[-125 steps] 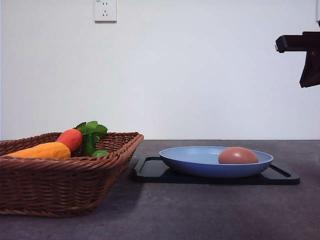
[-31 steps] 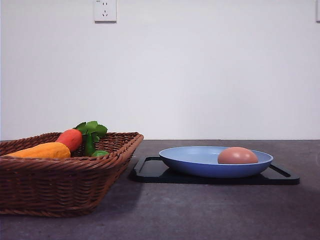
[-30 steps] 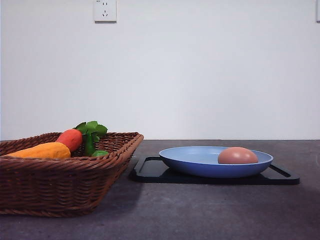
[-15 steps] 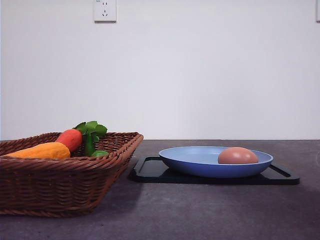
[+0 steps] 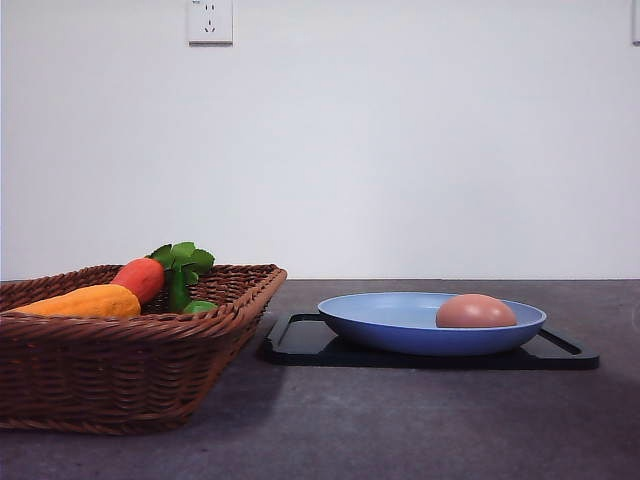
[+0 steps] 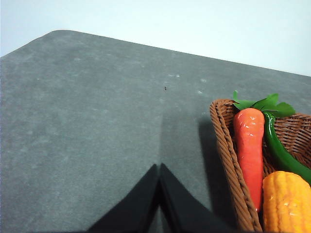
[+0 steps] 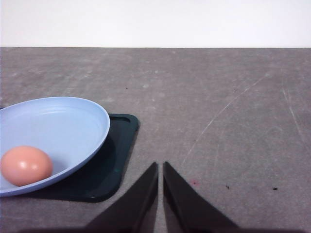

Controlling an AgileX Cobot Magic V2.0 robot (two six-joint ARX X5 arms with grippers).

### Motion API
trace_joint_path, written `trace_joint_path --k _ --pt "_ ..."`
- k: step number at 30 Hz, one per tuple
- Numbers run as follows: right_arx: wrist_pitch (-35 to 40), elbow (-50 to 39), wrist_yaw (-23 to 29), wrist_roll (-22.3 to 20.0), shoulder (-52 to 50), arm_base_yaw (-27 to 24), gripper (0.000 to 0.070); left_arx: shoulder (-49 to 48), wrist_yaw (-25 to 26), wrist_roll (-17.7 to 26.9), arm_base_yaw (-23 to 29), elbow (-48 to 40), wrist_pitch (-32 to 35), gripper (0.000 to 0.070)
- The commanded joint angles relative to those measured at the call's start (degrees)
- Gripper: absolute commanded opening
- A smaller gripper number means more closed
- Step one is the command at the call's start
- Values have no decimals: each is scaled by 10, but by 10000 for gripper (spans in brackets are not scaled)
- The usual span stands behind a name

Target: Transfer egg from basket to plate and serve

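The brownish-pink egg [image 5: 476,311] lies in the light-blue plate [image 5: 400,318], toward its right side, and the plate rests on a black tray [image 5: 300,340]. In the right wrist view the egg [image 7: 26,165] sits in the plate [image 7: 63,121], off to the side of my right gripper [image 7: 161,167], whose fingers are shut with nothing between them, above bare table. The brown wicker basket [image 5: 130,370] stands at the left. My left gripper [image 6: 159,170] is shut and empty, over the table beside the basket's rim [image 6: 228,155].
A carrot [image 5: 141,278] with green leaves and a yellow-orange vegetable [image 5: 80,301] lie in the basket; the left wrist view shows the carrot [image 6: 249,145], a green vegetable [image 6: 282,155] and the yellow one [image 6: 286,204]. A wall socket [image 5: 210,20] is above.
The black arm part seen at the upper right 4.2 s ago has left the front view. Over the last second nothing has visibly moved.
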Motion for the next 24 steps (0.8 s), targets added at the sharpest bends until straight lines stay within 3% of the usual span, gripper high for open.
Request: trace_joint_path --k 1,24 --pt "6 -4 2 -2 -1 0 0 -1 4 -1 1 -9 -11 0" --pt "6 -4 2 -2 -1 0 0 -1 4 -1 1 -9 -11 0"
